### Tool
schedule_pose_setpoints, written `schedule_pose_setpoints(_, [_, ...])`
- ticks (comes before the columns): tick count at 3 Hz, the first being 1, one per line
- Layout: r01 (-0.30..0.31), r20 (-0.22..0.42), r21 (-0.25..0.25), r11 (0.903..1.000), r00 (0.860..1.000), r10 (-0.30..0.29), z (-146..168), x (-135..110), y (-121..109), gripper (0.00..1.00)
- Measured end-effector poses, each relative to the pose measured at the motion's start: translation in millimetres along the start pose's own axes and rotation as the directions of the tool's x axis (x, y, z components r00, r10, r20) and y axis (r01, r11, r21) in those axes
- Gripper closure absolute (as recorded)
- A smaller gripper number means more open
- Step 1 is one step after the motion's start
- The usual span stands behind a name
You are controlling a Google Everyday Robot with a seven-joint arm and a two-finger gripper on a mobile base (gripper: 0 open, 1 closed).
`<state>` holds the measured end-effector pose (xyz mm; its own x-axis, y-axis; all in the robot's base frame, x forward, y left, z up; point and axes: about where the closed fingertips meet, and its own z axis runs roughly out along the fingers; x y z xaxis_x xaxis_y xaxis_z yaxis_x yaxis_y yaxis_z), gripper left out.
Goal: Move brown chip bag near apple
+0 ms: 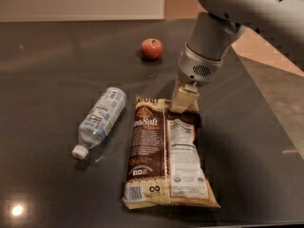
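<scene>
The brown chip bag [164,153] lies flat on the dark table, its long side running from near to far, with its white nutrition label facing up. The red apple [152,48] sits further back on the table, well apart from the bag. My gripper [183,100] points down at the bag's far right corner and touches or nearly touches its top edge. The grey arm comes down from the upper right.
A clear plastic water bottle [99,120] with a white cap lies on its side just left of the bag. The dark table [47,70] ends at the right, where a lighter floor [285,89] shows. A pale wall runs along the back.
</scene>
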<state>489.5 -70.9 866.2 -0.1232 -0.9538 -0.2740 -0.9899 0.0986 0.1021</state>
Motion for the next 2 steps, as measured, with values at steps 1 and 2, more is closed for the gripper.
schedule_pose_setpoints(1, [0.027,-0.002,0.04,0.9988,1.0,-0.027,-15,-8,-15,1.0])
schedule_pose_setpoints(2, [0.043,-0.002,0.099,0.9941,0.999,-0.043,-34,-15,-45,1.0])
